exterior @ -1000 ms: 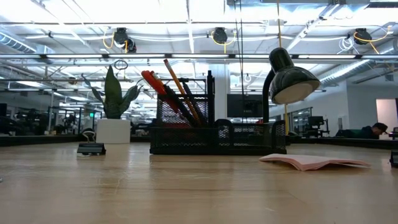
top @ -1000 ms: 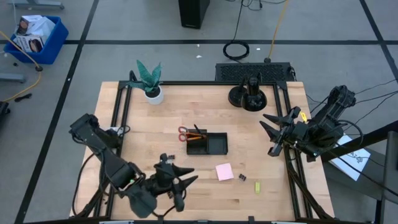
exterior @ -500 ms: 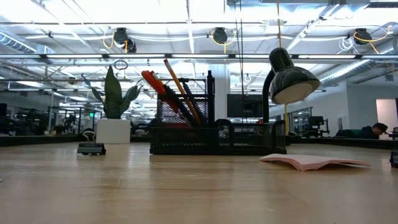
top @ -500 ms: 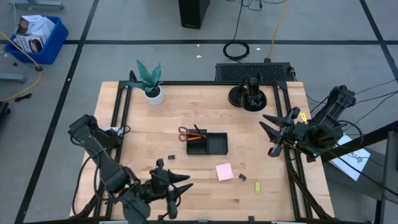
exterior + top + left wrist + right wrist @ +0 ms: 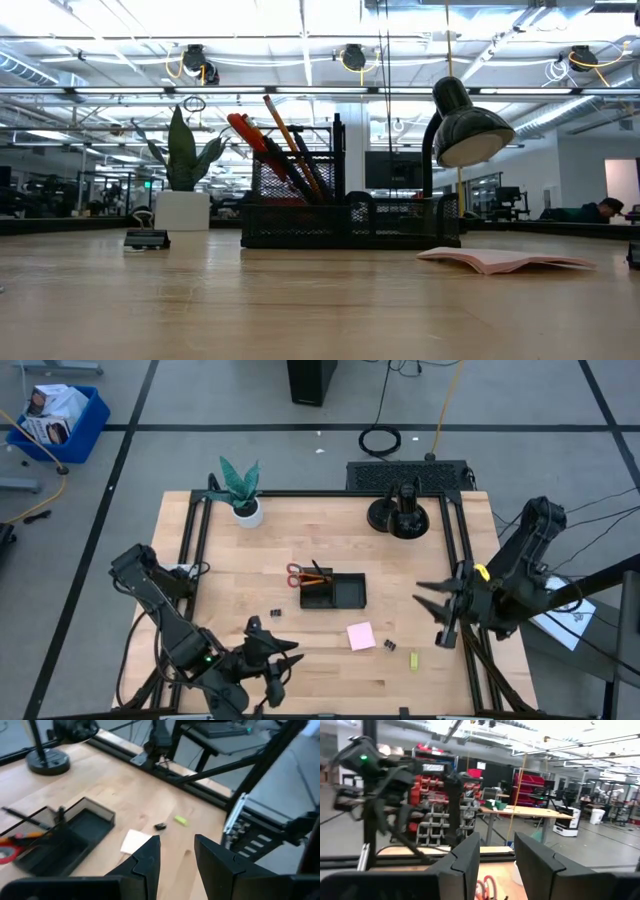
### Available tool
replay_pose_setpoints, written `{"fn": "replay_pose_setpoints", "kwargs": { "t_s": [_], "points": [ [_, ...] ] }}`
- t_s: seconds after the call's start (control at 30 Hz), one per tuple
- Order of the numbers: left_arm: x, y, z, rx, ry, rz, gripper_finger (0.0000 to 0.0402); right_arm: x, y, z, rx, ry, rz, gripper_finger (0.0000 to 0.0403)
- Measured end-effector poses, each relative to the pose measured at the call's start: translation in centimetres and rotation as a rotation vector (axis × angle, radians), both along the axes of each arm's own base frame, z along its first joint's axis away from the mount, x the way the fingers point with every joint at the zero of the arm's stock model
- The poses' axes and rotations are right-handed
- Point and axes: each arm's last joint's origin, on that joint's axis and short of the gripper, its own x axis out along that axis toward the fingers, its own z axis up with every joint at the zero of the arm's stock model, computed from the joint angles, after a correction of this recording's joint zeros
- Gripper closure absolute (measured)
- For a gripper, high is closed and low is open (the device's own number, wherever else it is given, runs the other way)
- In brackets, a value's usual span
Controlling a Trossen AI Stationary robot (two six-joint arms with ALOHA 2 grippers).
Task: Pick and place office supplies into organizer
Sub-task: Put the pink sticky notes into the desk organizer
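Observation:
The black organizer stands mid-table with orange pencils and black pens leaning up out of its taller section. Red-handled scissors are at its left end. A pink sticky-note pad, a black binder clip and a yellow-green piece lie flat toward the near right. Another binder clip lies near left of the organizer. My left gripper hovers open near the near edge, left of the pad. My right gripper hovers open at the right edge, right of the pad.
A black desk lamp stands on its round base at the far right. A potted green plant is at the far left. Bare wood lies between the organizer and the near edge. A black frame rail runs along the table's right side.
My right gripper has swung toward the table's near edge along the right side, most of it in the last half second. My left gripper has drawn back a little toward the near left and turned, and the binder clip that it covered now shows.

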Motion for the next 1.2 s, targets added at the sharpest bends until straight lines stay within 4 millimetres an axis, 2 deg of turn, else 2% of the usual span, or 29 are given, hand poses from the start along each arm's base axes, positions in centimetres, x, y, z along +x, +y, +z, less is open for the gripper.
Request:
{"fn": "replay_pose_setpoints", "kwargs": {
  "t_s": [0.13, 0.27, 0.53, 0.67, 0.83, 0.97, 1.2],
  "points": [
    [-0.6, 0.2, -0.6, -0.008, 0.05, 0.026, 0.0277, 0.6, 1.4, 0.1, -0.012, 0.013, 0.011, 0.0287],
    [-1.2, 0.5, -1.2, -0.026, 0.106, 0.06, 0.0277, 1.5, 2.9, 1.0, -0.052, 0.041, 0.003, 0.0287],
    [-3.2, 0.6, -2.0, -0.026, 0.183, 0.121, 0.0277, 3.8, 6.2, 3.6, -0.19, 0.202, -0.203, 0.0287],
    [-4.3, 0.4, -2.2, -0.026, 0.206, 0.142, 0.0277, 4.7, 8.0, 4.7, -0.209, 0.218, -0.218, 0.0287],
    [-5.5, 0.0, -2.4, -0.017, 0.226, 0.143, 0.0277, 5.0, 10.3, 4.8, -0.21, 0.223, -0.201, 0.0287],
    [-6.2, -0.3, -2.4, -0.014, 0.232, 0.138, 0.0277, 4.7, 11.8, 4.3, -0.138, 0.204, -0.194, 0.0287],
    [-6.7, -0.8, -2.4, -0.02, 0.227, 0.115, 0.0277, 4.2, 12.7, 4.7, -0.032, 0.126, -0.101, 0.0287]
  ]
}}
